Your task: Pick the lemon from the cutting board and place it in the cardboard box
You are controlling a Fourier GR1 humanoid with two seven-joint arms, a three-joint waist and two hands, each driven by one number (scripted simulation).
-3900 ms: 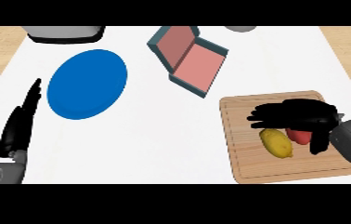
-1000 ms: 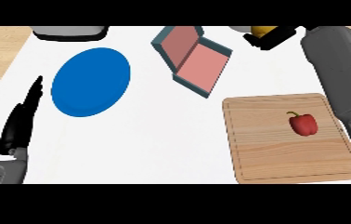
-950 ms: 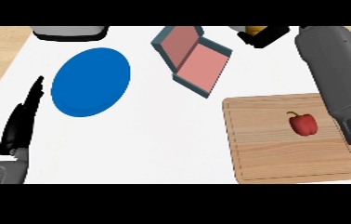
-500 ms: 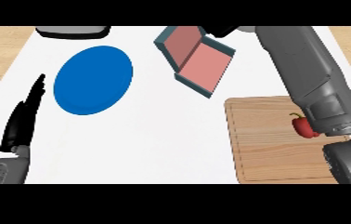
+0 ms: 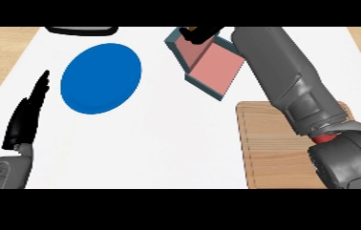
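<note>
Right hand [image 5: 199, 33] sits over the cardboard box [image 5: 211, 64], fingers seemingly curled on a barely visible lemon [image 5: 190, 29], I'd guess for release; left hand [image 5: 26, 114] rests open at worktop [image 5: 176, 129] edge.

I can read no writing, number, brand or sign anywhere in front of me. The cardboard box [image 5: 211, 64] at about one o'clock shows only plain pink inner faces and a grey-blue rim, the blue plate [image 5: 100, 78] at ten o'clock is one flat colour, and the cutting board [image 5: 271, 143] at four o'clock carries no marking but wood grain. The white worktop [image 5: 169, 138] is unmarked, and my own grey forearms and black fingers [image 5: 199, 33] bear no label either.
</note>
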